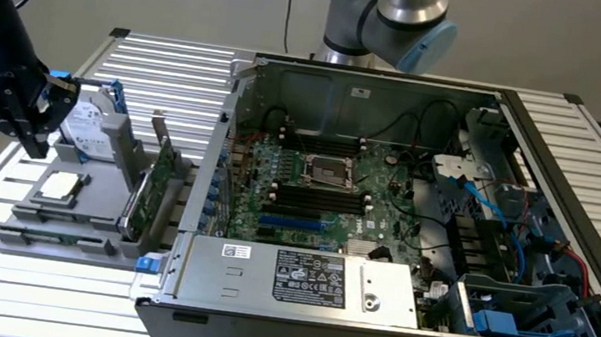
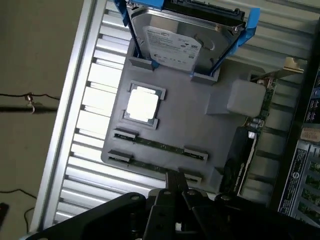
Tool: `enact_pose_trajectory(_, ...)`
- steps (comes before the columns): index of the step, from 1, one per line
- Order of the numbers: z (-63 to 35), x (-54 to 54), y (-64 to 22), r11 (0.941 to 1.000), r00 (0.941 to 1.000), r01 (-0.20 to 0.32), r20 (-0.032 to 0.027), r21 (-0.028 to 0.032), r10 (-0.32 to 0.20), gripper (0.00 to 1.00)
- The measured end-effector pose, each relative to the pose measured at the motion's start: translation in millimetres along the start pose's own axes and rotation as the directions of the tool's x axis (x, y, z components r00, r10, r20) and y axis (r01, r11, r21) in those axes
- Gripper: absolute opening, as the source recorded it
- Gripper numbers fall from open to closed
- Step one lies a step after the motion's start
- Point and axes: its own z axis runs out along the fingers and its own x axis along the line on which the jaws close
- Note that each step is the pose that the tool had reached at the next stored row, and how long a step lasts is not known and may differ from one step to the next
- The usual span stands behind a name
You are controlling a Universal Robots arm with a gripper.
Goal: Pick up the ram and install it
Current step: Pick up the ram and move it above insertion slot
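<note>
Green ram (image 2: 150, 167) lies flat in grey tray (image 2: 200, 125), ends seated in clips, not yet lifted. From wrist camera I see it right under tip of gripper (image 2: 176, 176); not touching, well clear. Second stick (image 2: 160, 145) runs parallel, just past first, farther from gripper. Beyond that sits CPU (image 2: 142, 106), then drive (image 2: 172, 42) standing on edge. Card (image 2: 242, 155) stands on edge off to gripper's side, between tray and open case (image 1: 343, 85). Gripper together.
</note>
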Motion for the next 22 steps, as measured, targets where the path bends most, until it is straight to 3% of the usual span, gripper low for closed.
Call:
enact_pose_trajectory(6,0.1,0.0,0.0,0.9940,0.9940,0.109,-0.0028,0.0035,-0.109,0.11)
enact_pose_trajectory(11,0.1,0.0,0.0,0.9799,0.9799,0.199,-0.0075,0.0054,-0.199,0.11)
enact_pose_trajectory(15,0.0,0.0,0.0,0.9632,0.9632,0.269,-0.0114,0.0065,-0.269,0.11)
enact_pose_trajectory(22,0.0,0.0,0.0,0.9212,0.9212,0.389,-0.0184,0.0078,-0.389,0.11)
